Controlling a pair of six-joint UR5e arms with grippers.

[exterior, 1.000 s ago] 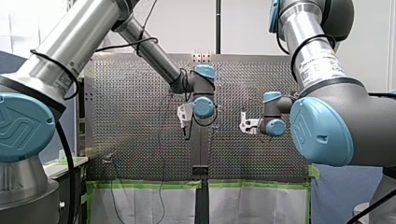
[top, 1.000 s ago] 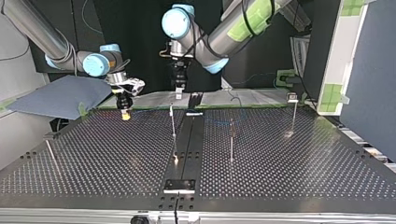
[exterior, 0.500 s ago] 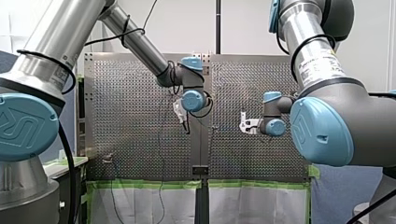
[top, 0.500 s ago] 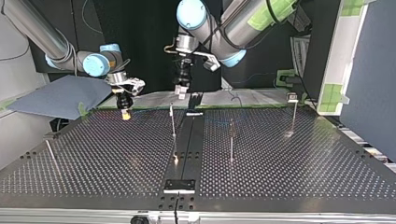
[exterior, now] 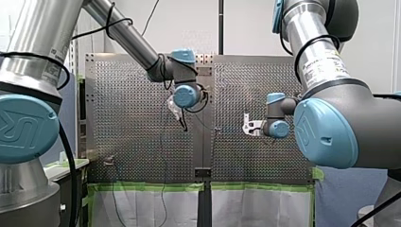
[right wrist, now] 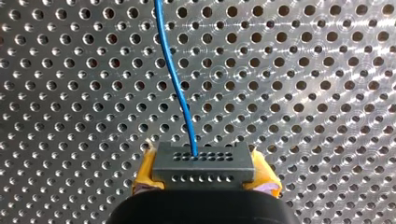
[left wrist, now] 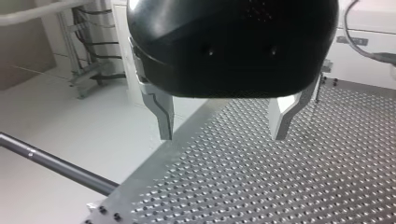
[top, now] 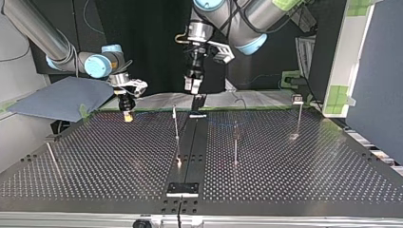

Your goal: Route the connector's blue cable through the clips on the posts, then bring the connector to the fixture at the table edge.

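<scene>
In the right wrist view my right gripper [right wrist: 204, 176] is shut on a dark grey connector [right wrist: 203, 161], its yellow pads [right wrist: 144, 177] pressing on both sides. The blue cable [right wrist: 180, 79] leaves the connector and runs ahead over the perforated table [right wrist: 303, 93]. The top view shows that gripper [top: 126, 115] low over the plate's far left part. My left gripper [left wrist: 224, 128] stands open with nothing between its metal fingers [left wrist: 161, 112]; it hangs high above the far middle of the table [top: 192, 86]. Thin posts [top: 176, 126] [top: 235, 142] [top: 299, 116] stand upright on the plate.
A dark strip runs down the table's middle to a small black fixture [top: 183, 188] at the near edge in the top view. Another post [top: 51, 154] leans at the left. A blue-grey sheet [top: 62, 97] lies beyond the far left corner.
My left arm has risen and swung toward the top view's right, away from the middle post, its gripper still open. My right arm and the connector have not moved.
</scene>
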